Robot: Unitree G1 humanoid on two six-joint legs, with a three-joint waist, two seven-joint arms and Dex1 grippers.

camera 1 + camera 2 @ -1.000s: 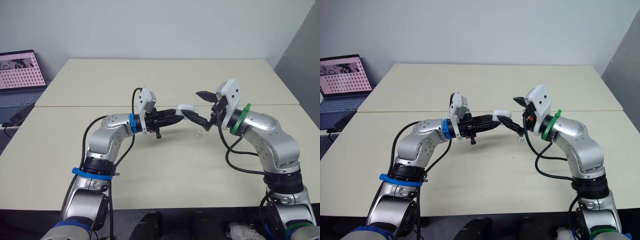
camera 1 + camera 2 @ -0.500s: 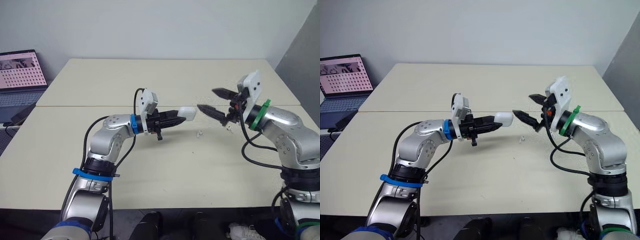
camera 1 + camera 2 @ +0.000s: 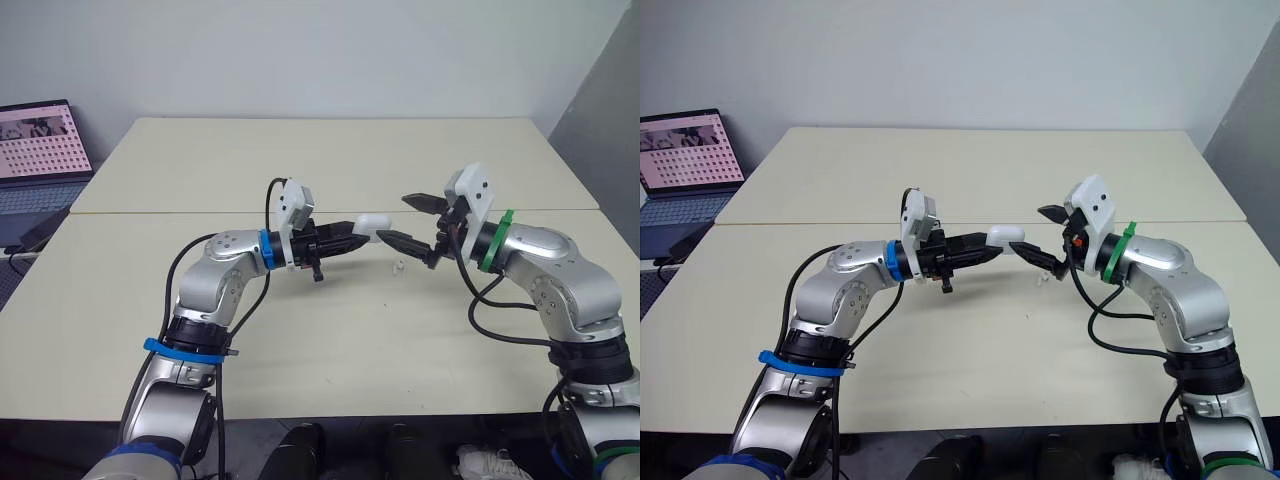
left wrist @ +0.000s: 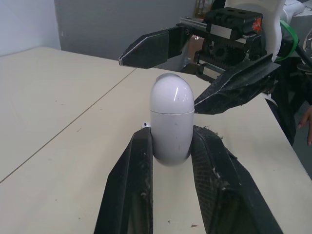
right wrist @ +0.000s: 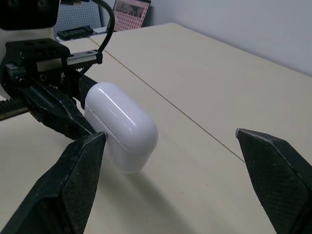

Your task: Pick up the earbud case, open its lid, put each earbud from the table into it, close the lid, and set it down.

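Within left tool [image 4: 173,132], closed case [image 4: 170,114]

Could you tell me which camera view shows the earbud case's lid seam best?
The left wrist view: the earbud case sits gripped in the left gripper, its closed seam facing the camera. The right wrist view shows the case at an angle, with the seam fainter; the head views show it as a small white shape.

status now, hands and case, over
Left hand shut on earbud case, lid closed, held above table. Right hand open around the lid end. One earbud on table below; nothing in the way.
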